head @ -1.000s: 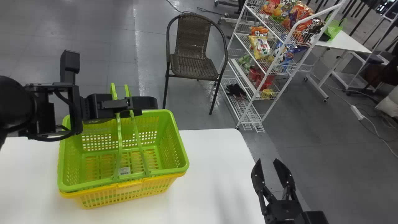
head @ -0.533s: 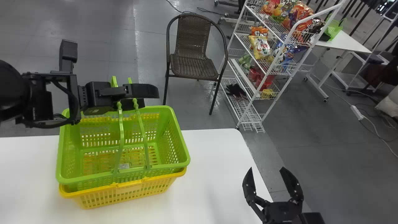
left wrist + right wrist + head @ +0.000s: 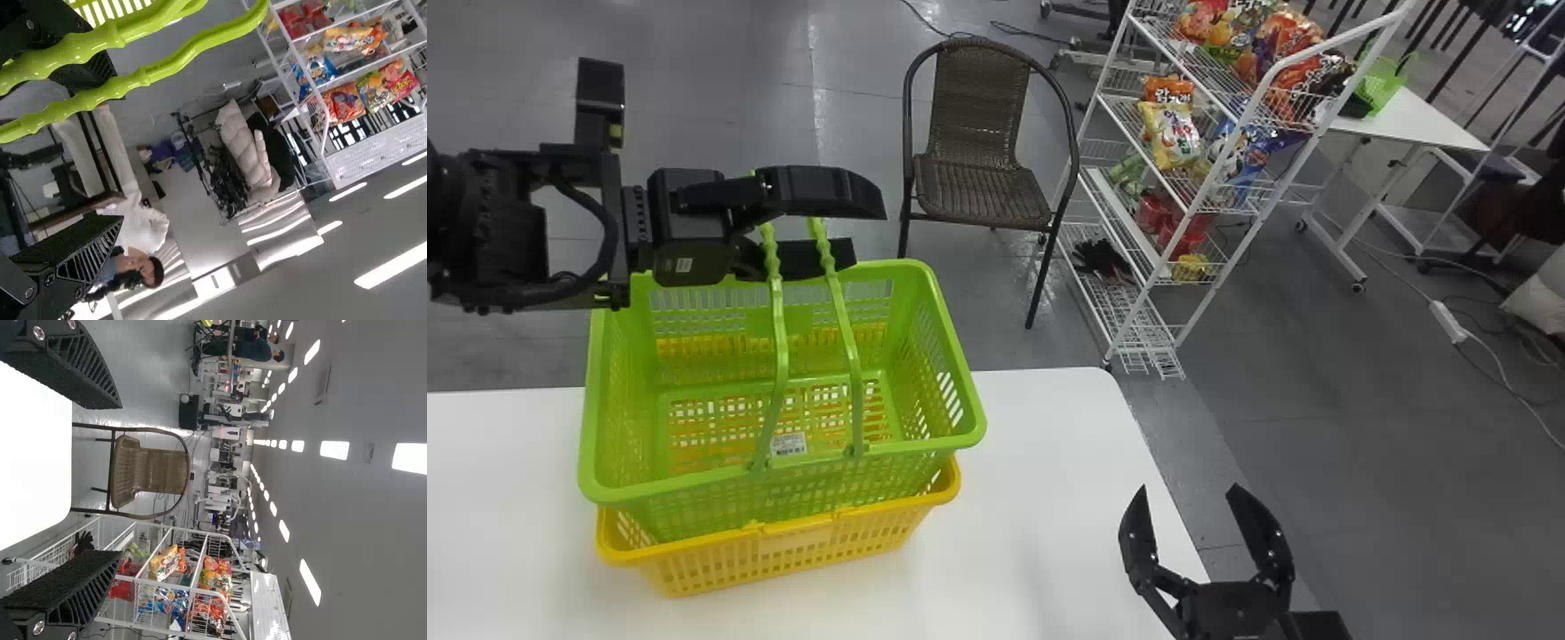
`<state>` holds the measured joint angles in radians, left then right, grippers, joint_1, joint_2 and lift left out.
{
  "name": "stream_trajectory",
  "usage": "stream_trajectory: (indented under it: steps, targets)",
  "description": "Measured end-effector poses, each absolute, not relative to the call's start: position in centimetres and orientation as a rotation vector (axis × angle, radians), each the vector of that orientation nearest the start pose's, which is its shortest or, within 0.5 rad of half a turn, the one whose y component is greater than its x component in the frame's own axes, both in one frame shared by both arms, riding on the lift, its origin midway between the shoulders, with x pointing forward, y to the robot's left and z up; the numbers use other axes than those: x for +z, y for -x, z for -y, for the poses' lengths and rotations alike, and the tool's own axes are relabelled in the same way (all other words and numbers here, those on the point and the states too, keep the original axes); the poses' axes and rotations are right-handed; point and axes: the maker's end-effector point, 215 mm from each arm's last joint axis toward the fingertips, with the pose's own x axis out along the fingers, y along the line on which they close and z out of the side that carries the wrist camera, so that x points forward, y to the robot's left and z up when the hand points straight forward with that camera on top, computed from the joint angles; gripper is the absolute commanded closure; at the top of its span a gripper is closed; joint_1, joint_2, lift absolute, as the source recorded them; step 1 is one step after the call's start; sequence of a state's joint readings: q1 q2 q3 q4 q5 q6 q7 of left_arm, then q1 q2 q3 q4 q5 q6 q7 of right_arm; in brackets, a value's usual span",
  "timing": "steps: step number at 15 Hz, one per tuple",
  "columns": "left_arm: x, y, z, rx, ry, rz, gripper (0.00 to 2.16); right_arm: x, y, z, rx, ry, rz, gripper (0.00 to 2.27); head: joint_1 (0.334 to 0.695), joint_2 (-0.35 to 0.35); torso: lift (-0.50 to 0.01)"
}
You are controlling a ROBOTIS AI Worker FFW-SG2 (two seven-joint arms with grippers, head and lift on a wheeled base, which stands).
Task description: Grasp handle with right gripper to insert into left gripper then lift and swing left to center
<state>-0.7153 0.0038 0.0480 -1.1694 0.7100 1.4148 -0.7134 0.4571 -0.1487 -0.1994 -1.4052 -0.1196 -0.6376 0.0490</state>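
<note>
I've got the left gripper with jaws wide apart, green handles running between them, unclamped; I can't tell exactly which surface they touch. Their tops are partly hidden by the upper finger. Green basket is below those jaws, overlapping the yellow basket, whose inside is mostly hidden; can't tell if they touch. Right gripper: jaws well open, nothing held, near the table's right edge, arm cut off at the bottom. White table lies between the two grippers. Beyond the jaws: grey floor, wicker chair, white wire rack with snack bags
</note>
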Motion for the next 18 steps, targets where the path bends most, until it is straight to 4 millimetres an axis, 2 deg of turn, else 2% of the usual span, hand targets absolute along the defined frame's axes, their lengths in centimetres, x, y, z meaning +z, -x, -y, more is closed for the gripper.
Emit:
stream_trajectory:
  steps: [3, 7, 13, 16, 18]
  targets:
    - [-20.8, -55.6, 2.6, -1.218, 0.936, -0.837, 0.20, -44.1, -38.6, 38.3, -0.133, 0.125, 0.038, 0.01, 0.695, -0.350, 0.000]
    - [-17.0, -56.2, 2.2, -1.261, 0.974, -0.841, 0.20, -44.1, -38.6, 38.3, -0.133, 0.123, 0.037, 0.01, 0.695, -0.350, 0.000]
    - [-13.1, -57.8, -0.4, -1.261, 1.007, -0.849, 0.21, -44.3, -38.5, 38.1, -0.130, 0.123, 0.034, 0.01, 0.691, -0.350, 0.000]
    - [-10.1, -59.3, -2.1, -1.247, 0.997, -0.819, 0.21, -44.4, -38.5, 37.7, -0.123, 0.119, 0.033, 0.01, 0.674, -0.350, 0.000]
    - [-8.8, -59.7, -2.5, -1.248, 0.995, -0.807, 0.34, -44.4, -38.5, 37.5, -0.122, 0.118, 0.033, 0.01, 0.660, -0.350, 0.000]
